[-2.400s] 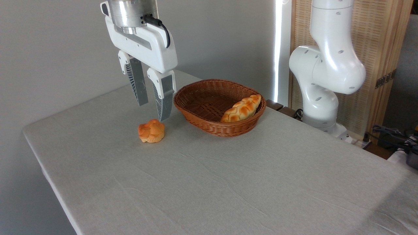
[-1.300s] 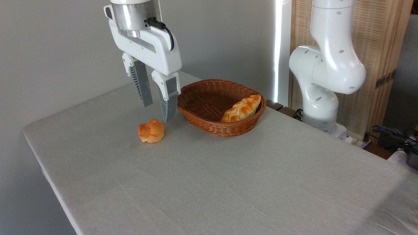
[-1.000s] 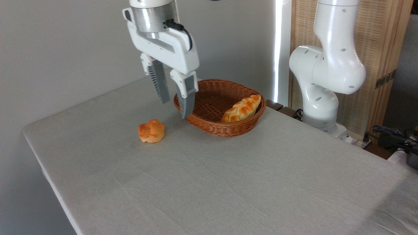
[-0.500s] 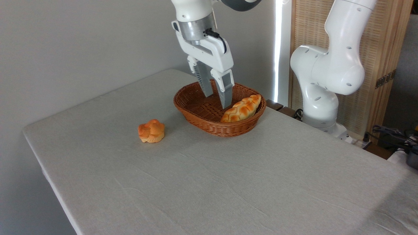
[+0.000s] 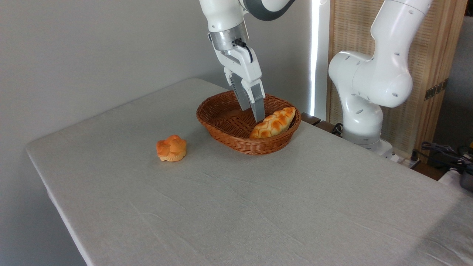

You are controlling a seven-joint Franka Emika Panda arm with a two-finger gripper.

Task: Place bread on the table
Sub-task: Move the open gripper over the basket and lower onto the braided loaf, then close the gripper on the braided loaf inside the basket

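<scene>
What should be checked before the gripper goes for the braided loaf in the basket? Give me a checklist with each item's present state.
1. Braided loaf in the basket, leaning on the right wall, uncovered: ok.
2. Gripper over the basket interior, just left of the loaf: ok.
3. Fingers straddling the loaf: not ok; both sit to its left.
4. Jaw opening wide enough for the loaf: cannot tell; the fingers overlap from this angle.
5. Gripper empty: ok, nothing shows between the fingers.
6. Free table for placing: ok; only the small round bun lies left of the basket.
</scene>
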